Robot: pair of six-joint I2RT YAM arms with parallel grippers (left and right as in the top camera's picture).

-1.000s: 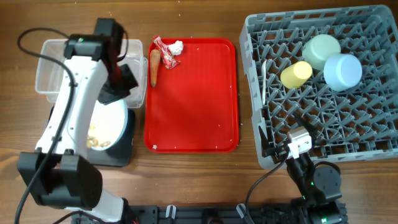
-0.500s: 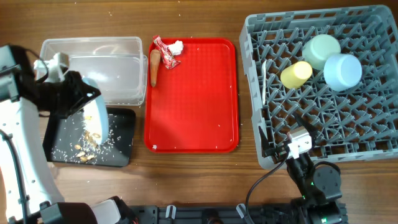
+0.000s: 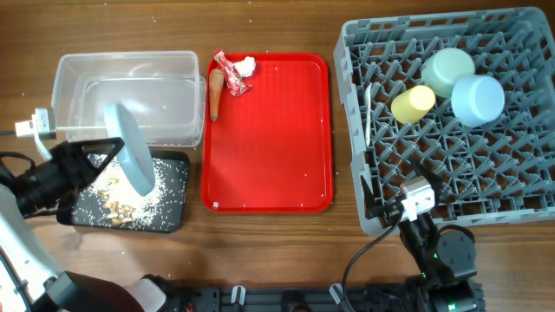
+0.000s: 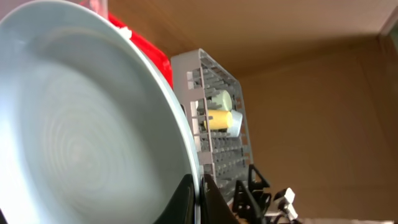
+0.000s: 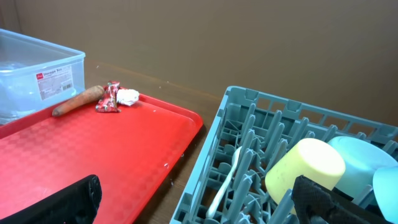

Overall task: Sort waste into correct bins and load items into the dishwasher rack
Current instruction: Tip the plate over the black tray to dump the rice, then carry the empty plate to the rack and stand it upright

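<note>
My left arm has swung back; the plate (image 3: 128, 160) now stands nearly on edge above the black tray (image 3: 176, 221), with crumbs (image 3: 115, 207) dumped in it. Left gripper (image 4: 198, 198) pinches the plate's rim; right gripper (image 5: 199, 211) gapes empty by the rack (image 3: 529, 204). I judge the plate ready for racking.

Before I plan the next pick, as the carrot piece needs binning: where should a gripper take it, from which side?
Probably its near half, from straight above, jaws closing across its width. The carrot piece lies flat along the left rim of the red tray, and the wrapper crowds its far end.
</note>
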